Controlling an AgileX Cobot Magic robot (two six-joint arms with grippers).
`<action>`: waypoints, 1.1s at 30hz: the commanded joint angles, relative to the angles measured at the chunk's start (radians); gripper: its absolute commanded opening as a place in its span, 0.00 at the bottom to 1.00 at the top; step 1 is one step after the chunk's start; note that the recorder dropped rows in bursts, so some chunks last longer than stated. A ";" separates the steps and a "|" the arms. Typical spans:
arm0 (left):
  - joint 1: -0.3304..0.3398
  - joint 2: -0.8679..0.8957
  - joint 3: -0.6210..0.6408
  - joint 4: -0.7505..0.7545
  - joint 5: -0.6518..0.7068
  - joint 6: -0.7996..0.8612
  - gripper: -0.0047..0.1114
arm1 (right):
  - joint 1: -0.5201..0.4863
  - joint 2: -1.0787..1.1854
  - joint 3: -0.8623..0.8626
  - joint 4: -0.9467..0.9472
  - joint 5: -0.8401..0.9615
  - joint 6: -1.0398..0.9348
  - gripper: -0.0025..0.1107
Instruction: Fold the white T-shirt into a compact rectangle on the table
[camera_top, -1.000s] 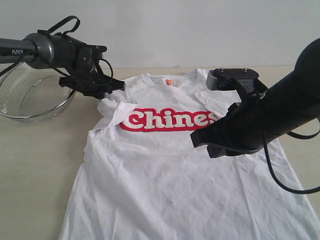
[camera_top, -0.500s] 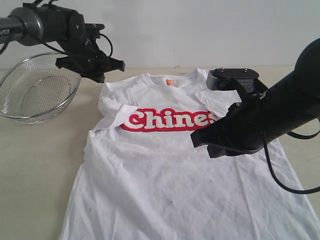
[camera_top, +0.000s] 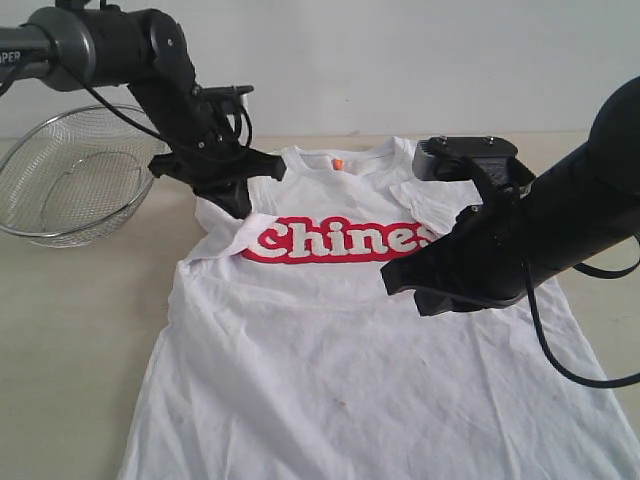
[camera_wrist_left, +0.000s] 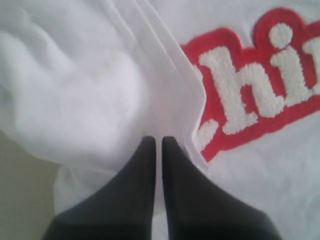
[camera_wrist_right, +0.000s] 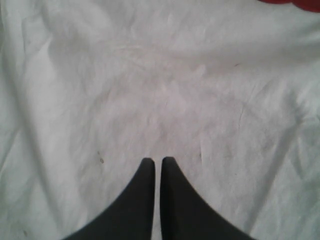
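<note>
The white T-shirt (camera_top: 330, 340) lies face up on the table (camera_top: 80, 330), its red-outlined lettering (camera_top: 340, 240) across the chest and an orange neck tag (camera_top: 338, 163) at the collar. Its left sleeve is folded inward beside the first letter. My left gripper (camera_top: 238, 205) points down at that folded sleeve, shut with nothing between its fingers. In the left wrist view the left gripper (camera_wrist_left: 157, 140) hovers over the sleeve's folded edge (camera_wrist_left: 175, 90), next to the lettering (camera_wrist_left: 250, 95). My right gripper (camera_top: 392, 281) hangs shut over the shirt's middle; the right gripper (camera_wrist_right: 157, 161) sees mostly plain wrinkled fabric (camera_wrist_right: 160, 75).
A silver wire-mesh bowl (camera_top: 70, 180) stands at the back left, just beyond the left arm. Bare tabletop runs along the shirt's left side. A pale wall closes the back. The shirt's hem runs out of the lower edge of the exterior view.
The left gripper rose toward the bowl, then swung right and down, and now points at the folded sleeve. The right arm has not moved; the folded sleeve has shifted a little to the right.
</note>
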 joint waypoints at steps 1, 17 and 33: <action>-0.033 -0.003 0.057 0.001 -0.007 0.002 0.08 | 0.003 -0.015 0.000 -0.002 -0.007 -0.003 0.02; -0.110 -0.094 0.114 0.219 0.014 -0.123 0.08 | 0.003 -0.015 0.000 -0.002 -0.007 -0.003 0.02; -0.061 -0.084 0.229 0.371 -0.083 -0.243 0.08 | 0.003 -0.015 0.000 -0.002 -0.007 -0.003 0.02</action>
